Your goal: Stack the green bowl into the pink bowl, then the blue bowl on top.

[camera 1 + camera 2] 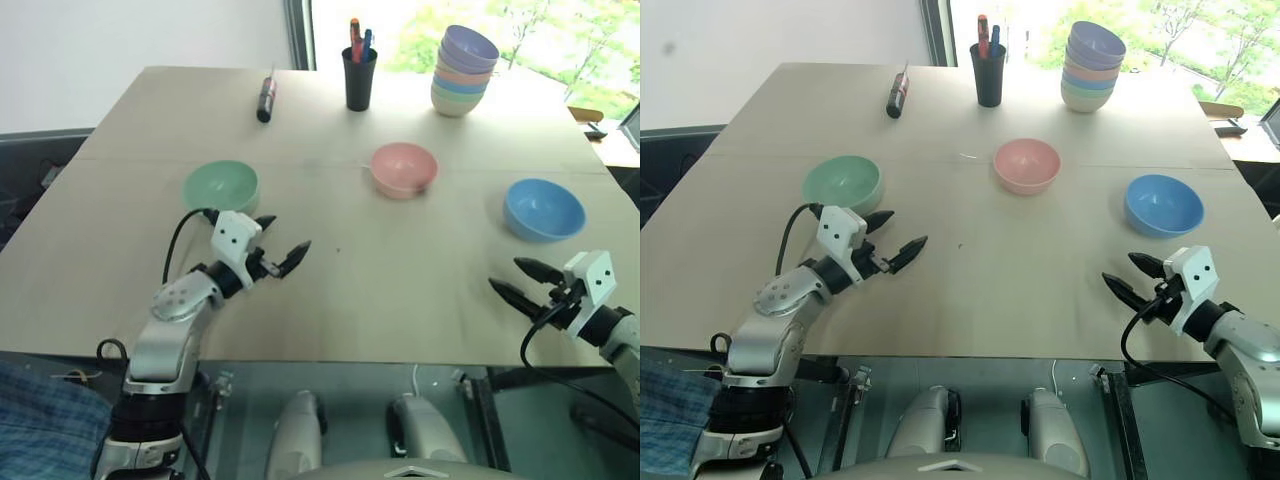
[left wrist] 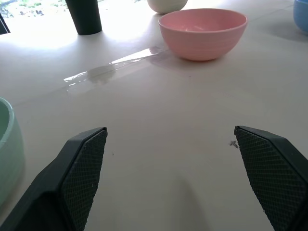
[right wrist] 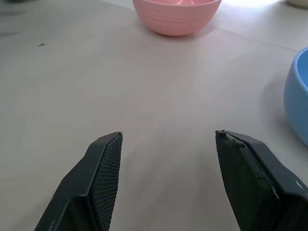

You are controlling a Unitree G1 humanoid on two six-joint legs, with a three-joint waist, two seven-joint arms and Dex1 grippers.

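Three bowls sit apart on the tan table (image 1: 350, 280). The green bowl (image 1: 221, 186) is at the left, the pink bowl (image 1: 404, 168) in the middle, the blue bowl (image 1: 544, 208) at the right. My left gripper (image 1: 283, 243) hovers open just in front of the green bowl, to its right, with nothing between its fingers (image 2: 82, 163). My right gripper (image 1: 518, 281) is open and empty near the table's front edge, in front of the blue bowl (image 3: 297, 96). The pink bowl (image 2: 202, 31) lies ahead of both grippers.
At the back of the table stand a tall pile of pastel bowls (image 1: 463, 70) and a black cup with pens (image 1: 359, 72). A dark marker-like tool (image 1: 266, 98) lies at the back left. The table's front edge runs just below both grippers.
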